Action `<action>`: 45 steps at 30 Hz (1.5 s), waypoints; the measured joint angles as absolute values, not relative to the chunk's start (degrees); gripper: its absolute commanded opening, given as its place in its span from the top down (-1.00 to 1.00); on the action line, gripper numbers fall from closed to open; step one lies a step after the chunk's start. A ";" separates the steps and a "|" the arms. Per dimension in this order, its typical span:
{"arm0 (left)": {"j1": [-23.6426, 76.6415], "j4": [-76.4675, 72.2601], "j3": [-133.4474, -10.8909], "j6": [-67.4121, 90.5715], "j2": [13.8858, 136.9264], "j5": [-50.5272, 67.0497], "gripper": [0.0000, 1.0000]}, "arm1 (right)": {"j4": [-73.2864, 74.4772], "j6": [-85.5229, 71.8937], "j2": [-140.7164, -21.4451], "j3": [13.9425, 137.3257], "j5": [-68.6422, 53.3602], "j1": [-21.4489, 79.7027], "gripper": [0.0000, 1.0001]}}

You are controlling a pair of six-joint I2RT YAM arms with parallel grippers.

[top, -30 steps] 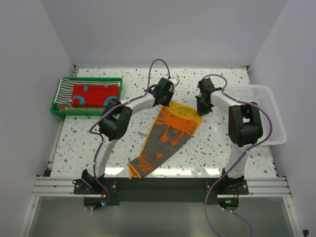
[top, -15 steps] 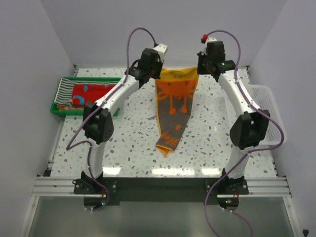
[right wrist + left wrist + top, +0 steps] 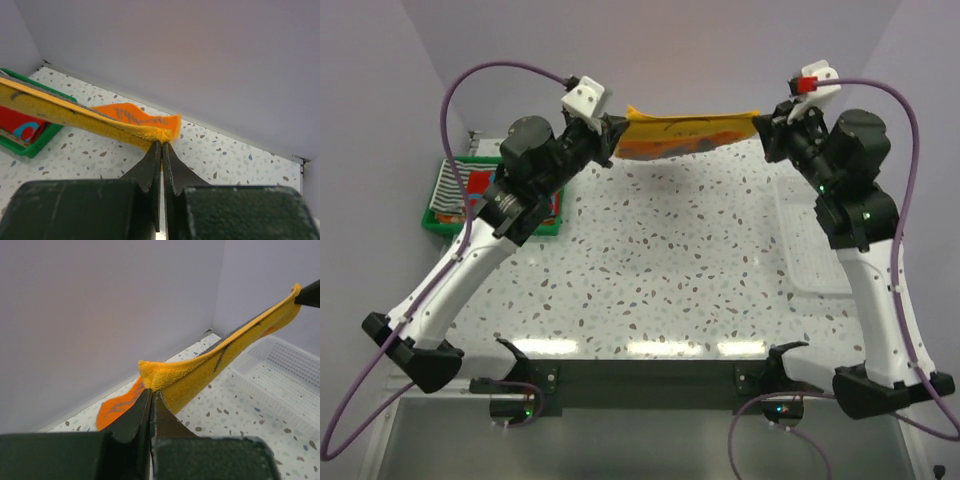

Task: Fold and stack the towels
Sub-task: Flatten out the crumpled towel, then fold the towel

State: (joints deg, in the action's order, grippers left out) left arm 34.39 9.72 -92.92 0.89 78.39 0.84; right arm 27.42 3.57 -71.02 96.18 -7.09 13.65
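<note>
Two corners of the orange towel (image 3: 685, 135) are pinched in our left gripper (image 3: 613, 128) and right gripper (image 3: 761, 124). We hold it taut above the table's (image 3: 650, 280) far edge, likely to lay it flat for folding.

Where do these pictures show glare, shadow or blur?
Top external: glare strips on the table's near edge, faint shadow under the orange towel. Left wrist: the left tool looms dark and blurred up close. Right wrist: the right tool likewise.

My white arm links (image 3: 460, 272), black joints (image 3: 528, 152), purple cables (image 3: 500, 66) arcing across the upper frame, dark wedge-shaped fingers (image 3: 131, 420), red-tagged camera (image 3: 812, 80) upper right.
</note>
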 measured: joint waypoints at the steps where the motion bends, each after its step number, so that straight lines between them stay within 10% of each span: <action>1: 35.44 9.67 -91.05 0.51 76.42 0.89 1.00 | 27.46 4.19 -68.71 94.96 -7.77 13.65 1.00; 20: 42.50 17.08 -96.57 1.50 72.51 -5.67 1.00 | 32.91 9.04 -61.67 97.51 -13.13 13.76 1.00; 37: 22.00 13.98 -107.57 6.63 118.43 2.11 1.00 | 23.03 9.65 -108.33 99.46 -5.34 13.17 1.00; 45: 19.22 11.09 -106.10 7.11 121.84 7.97 1.00 | 23.16 10.72 -113.60 103.13 -7.94 13.13 1.00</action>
